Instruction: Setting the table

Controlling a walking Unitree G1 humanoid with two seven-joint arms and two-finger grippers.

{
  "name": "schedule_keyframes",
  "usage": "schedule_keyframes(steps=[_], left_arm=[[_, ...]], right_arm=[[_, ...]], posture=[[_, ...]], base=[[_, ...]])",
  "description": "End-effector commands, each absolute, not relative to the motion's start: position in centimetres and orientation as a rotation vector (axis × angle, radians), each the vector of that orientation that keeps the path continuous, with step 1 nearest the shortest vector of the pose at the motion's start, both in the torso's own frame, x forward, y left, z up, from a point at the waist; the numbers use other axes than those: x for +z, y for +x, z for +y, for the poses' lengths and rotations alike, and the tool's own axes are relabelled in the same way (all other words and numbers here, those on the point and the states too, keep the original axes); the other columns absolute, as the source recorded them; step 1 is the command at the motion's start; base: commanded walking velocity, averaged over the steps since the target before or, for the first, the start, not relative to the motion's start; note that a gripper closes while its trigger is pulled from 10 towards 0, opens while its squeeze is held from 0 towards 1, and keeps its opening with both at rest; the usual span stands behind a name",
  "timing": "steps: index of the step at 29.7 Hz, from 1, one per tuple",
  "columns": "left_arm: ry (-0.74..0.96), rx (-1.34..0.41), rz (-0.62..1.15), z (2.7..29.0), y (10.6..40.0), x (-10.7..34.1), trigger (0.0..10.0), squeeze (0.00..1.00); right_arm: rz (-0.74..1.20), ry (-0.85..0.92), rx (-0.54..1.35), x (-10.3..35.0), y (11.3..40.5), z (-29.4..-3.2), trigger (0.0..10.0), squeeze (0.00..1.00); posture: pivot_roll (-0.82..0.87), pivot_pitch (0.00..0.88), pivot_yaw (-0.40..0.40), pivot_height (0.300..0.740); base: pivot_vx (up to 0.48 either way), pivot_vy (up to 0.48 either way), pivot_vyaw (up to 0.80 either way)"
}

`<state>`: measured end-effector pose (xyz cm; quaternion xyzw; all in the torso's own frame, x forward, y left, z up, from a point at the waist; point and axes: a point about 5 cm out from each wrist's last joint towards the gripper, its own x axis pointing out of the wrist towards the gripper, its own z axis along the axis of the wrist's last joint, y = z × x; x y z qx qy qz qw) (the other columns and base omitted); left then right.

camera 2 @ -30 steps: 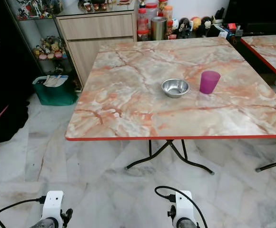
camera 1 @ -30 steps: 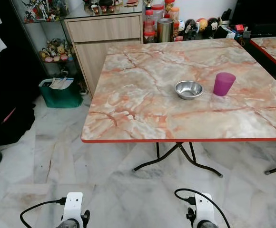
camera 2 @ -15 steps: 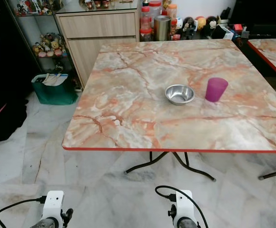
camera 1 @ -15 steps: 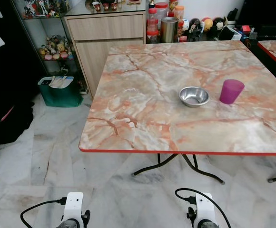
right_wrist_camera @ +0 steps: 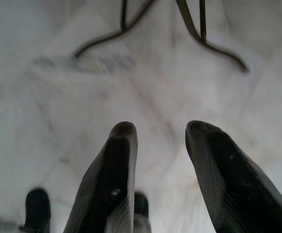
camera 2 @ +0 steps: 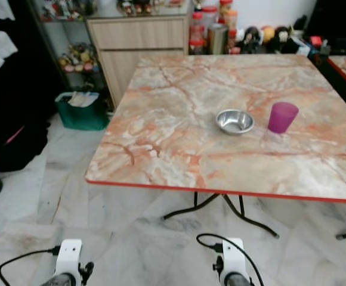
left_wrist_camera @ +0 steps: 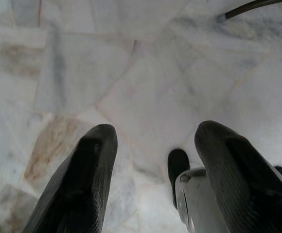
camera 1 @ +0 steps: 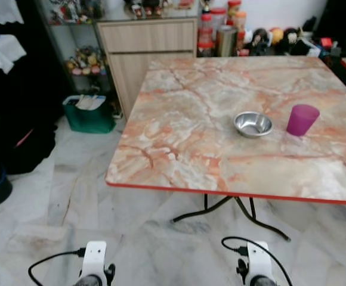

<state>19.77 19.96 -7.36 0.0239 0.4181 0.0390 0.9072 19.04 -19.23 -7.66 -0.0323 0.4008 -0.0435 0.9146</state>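
steel bowl (camera 1: 253, 124) beside purple cup (camera 1: 302, 119), unlabelled.

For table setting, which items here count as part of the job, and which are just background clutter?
Part of the job:
steel bowl on the marble table
purple cup beside it, apart
left claw and right claw, both open, empty, hanging over the floor

Just lying about:
jars and canister beside the wooden cabinet
green bin
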Motion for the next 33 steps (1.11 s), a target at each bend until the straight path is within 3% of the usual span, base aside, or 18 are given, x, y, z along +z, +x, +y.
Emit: schedule_keyframes(steps=[1, 6, 17, 24, 33], left_arm=[[0.054, 0.095, 0.877, 20.3, 19.3, -7.6, 10.0, 0.00], [0.054, 0.098, 0.879, 20.3, 19.1, -7.7, 10.0, 0.00], [0.059, 0.100, 0.878, 20.5, 19.0, -7.7, 10.0, 0.00], [0.058, 0.098, 0.878, 20.5, 18.9, -7.7, 10.0, 0.00], [0.044, 0.108, 0.881, 20.4, 18.7, -7.8, 10.0, 0.00]], right_arm=[[0.767, -0.081, -0.065, -7.3, 19.4, -19.4, 10.0, 0.00], [0.705, -0.101, -0.052, -6.8, 19.4, -19.8, 10.0, 0.00], [0.319, -0.235, 0.027, -2.5, 22.2, -20.3, 10.0, 0.00], [0.024, -0.282, 0.134, 3.1, 24.9, -17.8, 10.0, 0.00], [-0.088, -0.258, 0.130, 6.5, 26.8, -16.2, 10.0, 0.00]], posture=[[0.01, 0.000, 0.043, 0.736], [0.01, 0.000, 0.043, 0.736], [0.00, 0.000, 0.052, 0.736], [-0.01, 0.000, 0.051, 0.736], [-0.01, 0.000, 0.050, 0.736]], base=[[0.000, 0.000, 0.00], [0.000, 0.000, 0.00], [0.000, 0.000, 0.00], [0.000, 0.000, 0.00], [0.000, 0.000, 0.00]])
